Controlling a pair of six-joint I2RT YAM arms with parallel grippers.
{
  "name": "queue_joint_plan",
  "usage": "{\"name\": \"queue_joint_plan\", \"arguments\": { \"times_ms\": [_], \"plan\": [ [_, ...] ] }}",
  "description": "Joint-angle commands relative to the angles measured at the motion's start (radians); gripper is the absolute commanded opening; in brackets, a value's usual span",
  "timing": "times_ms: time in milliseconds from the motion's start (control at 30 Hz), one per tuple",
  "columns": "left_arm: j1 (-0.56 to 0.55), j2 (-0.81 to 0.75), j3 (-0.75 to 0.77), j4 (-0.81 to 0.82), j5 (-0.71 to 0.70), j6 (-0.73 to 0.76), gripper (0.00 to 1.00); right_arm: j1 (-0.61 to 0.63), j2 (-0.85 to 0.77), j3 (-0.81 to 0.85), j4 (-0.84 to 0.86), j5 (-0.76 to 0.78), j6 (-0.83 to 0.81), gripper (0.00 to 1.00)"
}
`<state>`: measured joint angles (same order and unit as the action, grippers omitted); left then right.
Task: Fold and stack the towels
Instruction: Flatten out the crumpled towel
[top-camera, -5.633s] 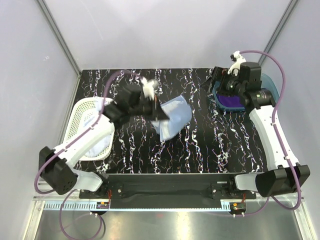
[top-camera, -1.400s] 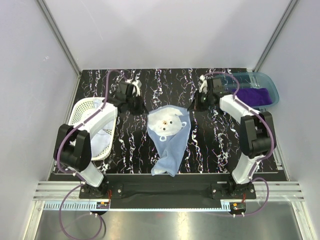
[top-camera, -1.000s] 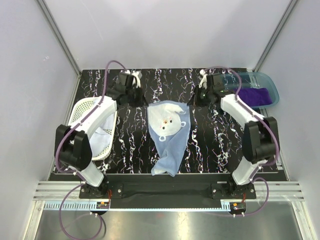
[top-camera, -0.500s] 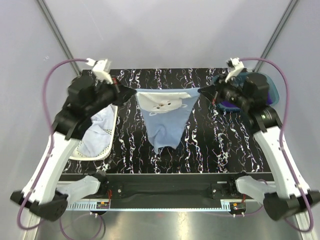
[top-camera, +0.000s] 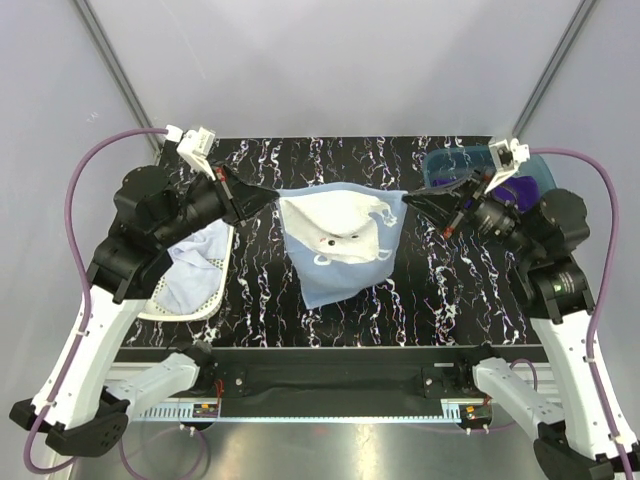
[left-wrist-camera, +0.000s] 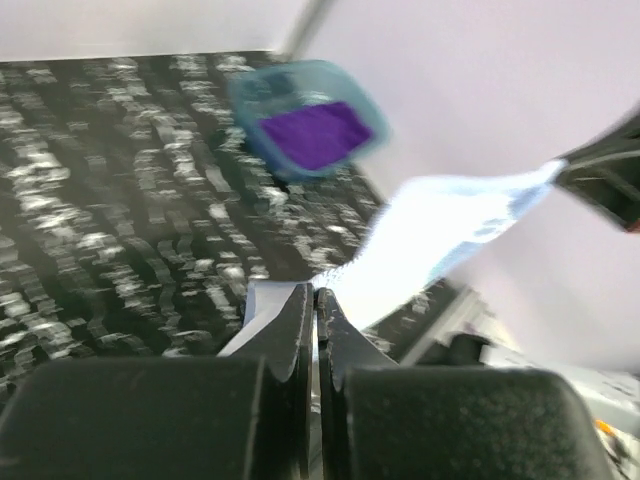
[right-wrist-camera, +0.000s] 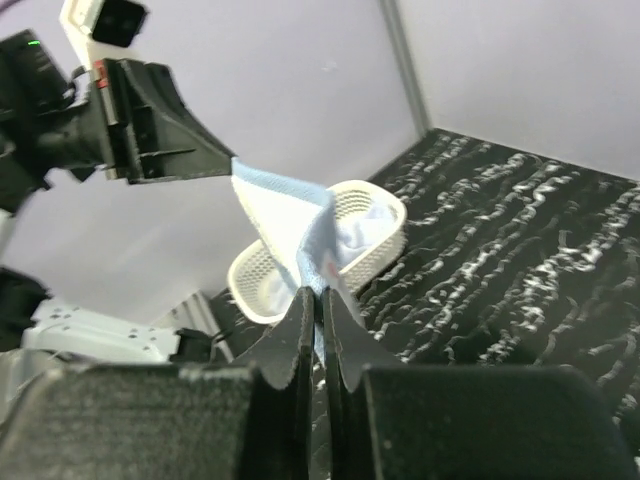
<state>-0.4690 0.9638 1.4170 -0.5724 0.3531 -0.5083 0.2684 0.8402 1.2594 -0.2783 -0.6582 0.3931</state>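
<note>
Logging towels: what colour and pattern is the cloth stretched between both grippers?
Light blue cloth towel with a whitish bear face; clearest in top external view.

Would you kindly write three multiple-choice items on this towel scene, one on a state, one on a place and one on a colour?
1. How is the bear towel held?
A. By one arm alone.
B. Stretched in the air between the left gripper and the right gripper.
C. Not held at all.

2. Where is the purple towel?
A. In the teal bin.
B. Draped over an arm.
C. On the floor.

3. What colour is the third towel, in the white basket?
A. Red.
B. Green.
C. Pale blue-white.

Answers:
1 B, as each gripper is shut on a top corner.
2 A, as the purple cloth shows inside the bin's walls.
3 C, as pale cloth lies against the mesh.
</note>
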Motion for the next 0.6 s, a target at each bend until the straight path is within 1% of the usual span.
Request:
{"name": "queue_joint_plan", "arguments": {
  "times_ms": [0,67,133,167,267,433,500,533,567],
  "plan": [
    [-0.016,-0.046,0.034,0.140,0.158,-0.107,0.00,0.000,-0.079,-0.063,0.249,-0.116,0.180,0.00],
    [-0.026,-0.068,0.060,0.149,0.159,-0.122,0.00,0.000,-0.124,-0.075,0.307,-0.106,0.225,0.00],
    [-0.028,-0.083,0.066,0.170,0.181,-0.148,0.00,0.000,-0.148,-0.069,0.317,-0.087,0.233,0.00],
    [-0.028,-0.098,0.053,0.228,0.231,-0.186,0.00,0.000,-0.165,-0.058,0.320,-0.084,0.236,0.00],
    [-0.031,-0.115,0.025,0.331,0.300,-0.280,0.00,0.000,-0.200,-0.054,0.353,-0.081,0.271,0.00],
    [-0.042,-0.134,0.040,0.356,0.308,-0.317,0.00,0.000,-0.231,-0.032,0.367,-0.041,0.303,0.00],
    [-0.042,-0.114,0.075,0.364,0.320,-0.337,0.00,0.000,-0.225,-0.023,0.351,0.001,0.265,0.00],
    [-0.042,-0.071,0.095,0.343,0.328,-0.337,0.00,0.000,-0.208,-0.015,0.317,0.044,0.225,0.00],
    [-0.042,-0.071,0.118,0.310,0.325,-0.326,0.00,0.000,-0.196,-0.008,0.303,0.058,0.225,0.00]
  ]
}}
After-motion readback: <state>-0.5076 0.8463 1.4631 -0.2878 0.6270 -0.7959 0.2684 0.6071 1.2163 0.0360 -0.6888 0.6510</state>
